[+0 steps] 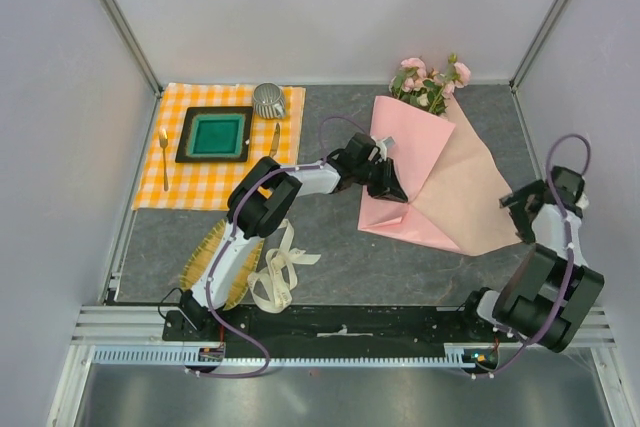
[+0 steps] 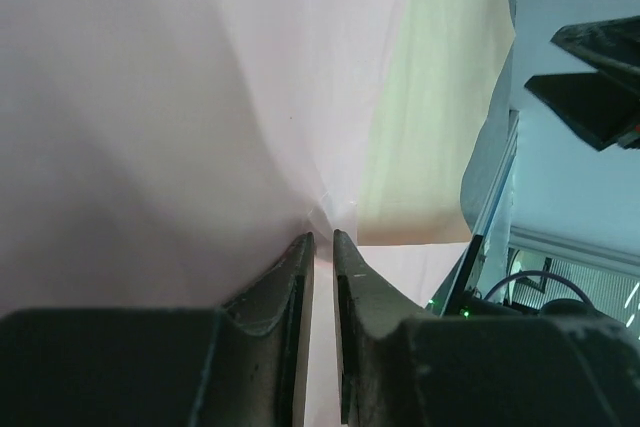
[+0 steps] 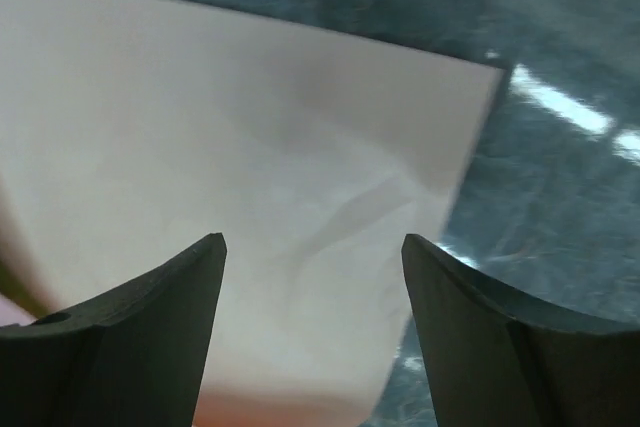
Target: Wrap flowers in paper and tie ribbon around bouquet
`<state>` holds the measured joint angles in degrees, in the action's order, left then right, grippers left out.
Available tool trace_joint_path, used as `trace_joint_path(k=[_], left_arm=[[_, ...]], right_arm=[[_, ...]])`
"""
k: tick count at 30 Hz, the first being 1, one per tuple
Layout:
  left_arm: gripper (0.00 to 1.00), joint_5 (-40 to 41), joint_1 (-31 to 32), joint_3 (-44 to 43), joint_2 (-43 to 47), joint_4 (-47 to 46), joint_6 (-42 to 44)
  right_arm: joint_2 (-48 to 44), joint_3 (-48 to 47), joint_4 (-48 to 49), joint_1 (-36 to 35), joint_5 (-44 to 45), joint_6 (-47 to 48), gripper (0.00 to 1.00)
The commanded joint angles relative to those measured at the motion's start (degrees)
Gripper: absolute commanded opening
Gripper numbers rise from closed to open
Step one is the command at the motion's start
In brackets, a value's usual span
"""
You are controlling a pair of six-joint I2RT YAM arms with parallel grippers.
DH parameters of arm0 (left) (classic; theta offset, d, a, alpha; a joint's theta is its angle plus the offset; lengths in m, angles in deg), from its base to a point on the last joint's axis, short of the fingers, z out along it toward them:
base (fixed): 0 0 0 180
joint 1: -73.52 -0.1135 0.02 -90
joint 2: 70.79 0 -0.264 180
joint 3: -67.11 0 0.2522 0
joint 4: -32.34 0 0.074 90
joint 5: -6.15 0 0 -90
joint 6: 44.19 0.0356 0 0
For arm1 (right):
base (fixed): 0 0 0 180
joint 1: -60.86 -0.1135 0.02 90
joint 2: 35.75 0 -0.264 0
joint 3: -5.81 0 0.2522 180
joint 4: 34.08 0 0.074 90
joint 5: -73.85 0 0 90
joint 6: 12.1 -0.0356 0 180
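Your left jaws pinch the paper (image 1: 420, 147), folded partway over the flowers (image 1: 430, 82) at mid-surface; your right jaws stand apart at its edge. Wrapping looks unfinished, and the ribbon (image 1: 280, 272) lies unused nearby.

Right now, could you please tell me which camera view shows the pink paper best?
The top external view: the whole paper shows, folded around the flowers. The left wrist view shows only a fold pinched in the left gripper's jaws; the right wrist view, one corner on the table.
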<state>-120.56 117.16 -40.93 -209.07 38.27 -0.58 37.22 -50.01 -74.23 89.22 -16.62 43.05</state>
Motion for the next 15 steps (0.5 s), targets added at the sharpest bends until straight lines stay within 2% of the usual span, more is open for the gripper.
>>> trace_joint_path(k=[1, 5, 10, 13, 15], left_arm=[[0.21, 0.76, 0.31, 0.68, 0.47, 0.63, -1.24], [0.21, 0.5, 0.04, -1.42, 0.12, 2.91, -1.07], [0.21, -0.38, 0.22, -2.66, -1.03, 4.5, -1.16], [0.2, -0.47, 0.13, -3.1, -1.29, 5.55, -0.54], [0.2, -0.64, 0.22, -3.1, -1.38, 5.64, -0.54]], right_arm=[[0.07, 4.7, -2.27, 11.51, -4.34, 2.5, 0.81], [1.47, 6.46, -0.94, 14.09, -6.29, 3.65, 0.82], [1.3, 11.12, 7.13, 14.27, -11.92, 4.09, 0.82], [-0.27, 14.28, 12.14, 14.18, -15.7, 3.04, 0.78], [-1.33, 15.51, 13.73, 14.18, -15.96, 1.81, 0.7]])
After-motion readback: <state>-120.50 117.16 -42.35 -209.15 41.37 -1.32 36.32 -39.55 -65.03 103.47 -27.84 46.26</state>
